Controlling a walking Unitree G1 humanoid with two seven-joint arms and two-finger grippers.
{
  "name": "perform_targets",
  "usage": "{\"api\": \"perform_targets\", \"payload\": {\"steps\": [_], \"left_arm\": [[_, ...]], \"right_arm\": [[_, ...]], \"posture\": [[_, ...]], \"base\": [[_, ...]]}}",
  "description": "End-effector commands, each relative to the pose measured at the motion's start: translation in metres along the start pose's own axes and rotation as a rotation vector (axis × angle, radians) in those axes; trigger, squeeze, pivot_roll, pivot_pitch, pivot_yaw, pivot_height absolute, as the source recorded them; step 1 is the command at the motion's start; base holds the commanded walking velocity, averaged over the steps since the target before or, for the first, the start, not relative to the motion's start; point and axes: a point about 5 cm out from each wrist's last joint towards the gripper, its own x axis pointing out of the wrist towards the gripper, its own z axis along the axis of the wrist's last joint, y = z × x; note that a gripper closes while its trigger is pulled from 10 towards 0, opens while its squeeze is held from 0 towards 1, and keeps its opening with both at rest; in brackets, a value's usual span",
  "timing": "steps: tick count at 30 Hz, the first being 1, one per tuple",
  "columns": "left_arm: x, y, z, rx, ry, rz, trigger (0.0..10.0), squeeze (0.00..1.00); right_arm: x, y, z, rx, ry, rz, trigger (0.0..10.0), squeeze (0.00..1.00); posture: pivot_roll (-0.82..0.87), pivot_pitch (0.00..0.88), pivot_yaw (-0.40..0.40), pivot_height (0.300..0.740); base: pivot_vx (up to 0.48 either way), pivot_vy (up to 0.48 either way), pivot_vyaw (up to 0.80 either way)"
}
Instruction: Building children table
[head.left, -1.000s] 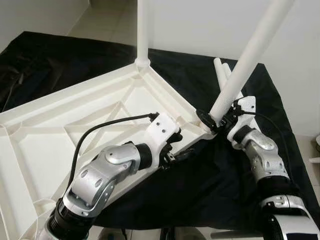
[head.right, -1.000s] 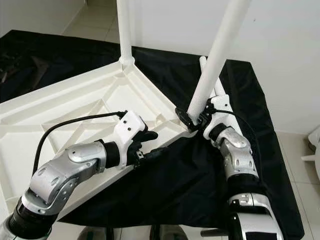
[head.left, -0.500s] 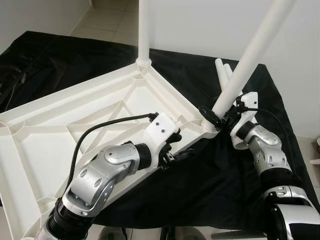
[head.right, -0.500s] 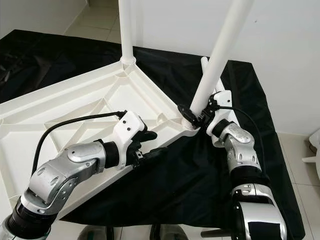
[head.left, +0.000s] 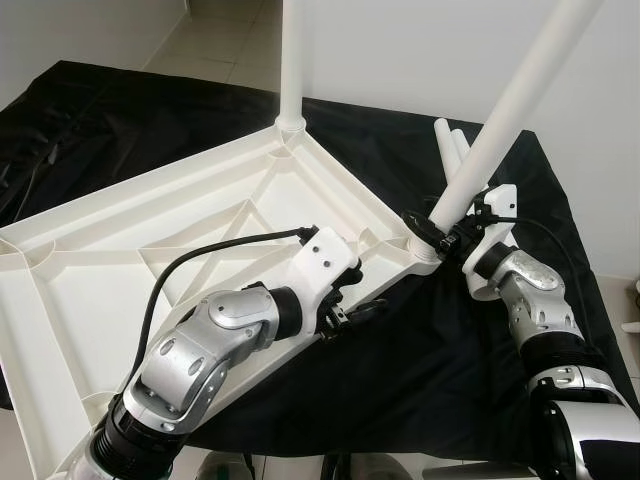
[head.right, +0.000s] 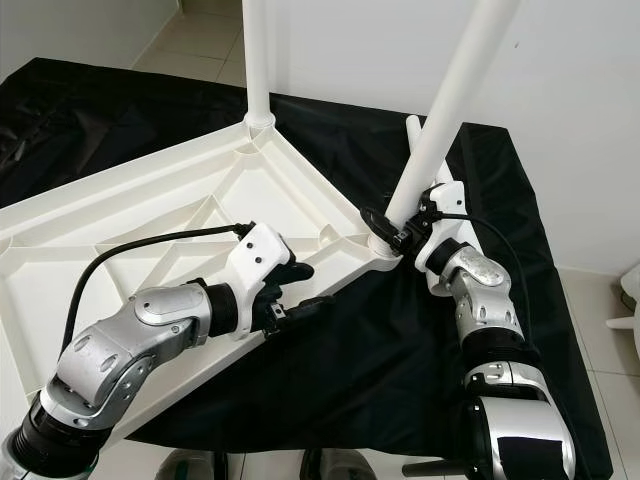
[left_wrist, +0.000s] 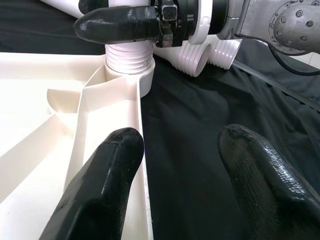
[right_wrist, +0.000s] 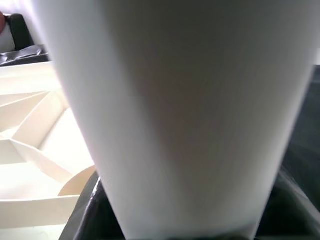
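Nearest, left gripper (head.left: 352, 300) sits at the near edge of the upturned white plastic ribbed tabletop (head.left: 150, 270); black fingers (left_wrist: 100, 190) spread apart, straddling the rim, one over the white panel and one over the black cloth (head.left: 440, 370), not pinching it. Looks like hovering only. Tabletop lies underside-up across the cloth, left and centre of the scene. Just right of that, right gripper (head.left: 440, 232) is clamped around the base of a white round plastic leg (head.left: 500, 115) at the tabletop's right corner socket (left_wrist: 127, 62); leg tilts up and right, not upright. Two spare white legs (head.left: 450, 145) lie on the cloth behind it. Far corner already has an upright white leg (head.left: 293, 60) seated. Step in hand: fitting the second leg. Next likely needs straightening and twisting it home while the left steadies the panel.
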Motion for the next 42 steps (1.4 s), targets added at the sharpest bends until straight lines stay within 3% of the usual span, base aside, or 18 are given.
{"api": "perform_targets", "payload": {"steps": [1, 14, 20, 31, 32, 33, 35, 42], "left_arm": [[0.002, -0.001, 0.0, 0.014, 0.004, 0.008, 10.0, 0.0], [0.001, -0.002, 0.004, 0.094, -0.033, -0.005, 10.0, 0.0], [0.001, 0.0, 0.005, 0.114, -0.038, -0.004, 10.0, 0.0], [0.001, 0.001, 0.005, 0.118, -0.039, -0.003, 10.0, 0.0], [0.001, 0.001, 0.005, 0.119, -0.041, -0.004, 10.0, 0.0], [0.001, 0.001, 0.005, 0.119, -0.041, -0.004, 10.0, 0.0], [0.002, 0.0, 0.005, 0.116, -0.045, -0.008, 10.0, 0.0], [0.003, -0.001, 0.005, 0.112, -0.046, -0.012, 10.0, 0.0]], "right_arm": [[-0.001, 0.0, -0.003, 0.071, -0.008, -0.03, 10.0, 0.0], [0.007, 0.019, -0.005, 0.086, -0.025, -0.229, 10.0, 0.0], [0.007, 0.029, -0.006, 0.096, -0.016, -0.275, 10.0, 0.0], [0.006, 0.031, -0.006, 0.103, -0.017, -0.293, 10.0, 0.0], [0.008, 0.037, -0.003, 0.115, -0.028, -0.378, 10.0, 0.0], [0.008, 0.037, -0.003, 0.115, -0.028, -0.378, 10.0, 0.0], [0.008, 0.046, 0.001, 0.128, -0.035, -0.551, 10.0, 0.0], [0.003, 0.052, 0.002, 0.096, -0.023, -0.739, 10.0, 0.0]], "posture": [[0.07, 0.091, -0.072, 0.74], [0.07, 0.092, -0.073, 0.74], [0.06, 0.097, -0.068, 0.74], [0.06, 0.097, -0.068, 0.74], [0.06, 0.1, -0.068, 0.74], [0.06, 0.1, -0.068, 0.74], [0.06, 0.099, -0.07, 0.74], [0.06, 0.102, -0.072, 0.74]], "base": [[0.0, 0.0, 0.0], [0.0, 0.0, 0.0], [0.0, 0.0, 0.0], [0.0, 0.0, 0.0], [0.0, 0.0, 0.0], [0.0, 0.0, 0.0], [0.0, 0.0, 0.0], [0.0, 0.0, 0.0]]}}
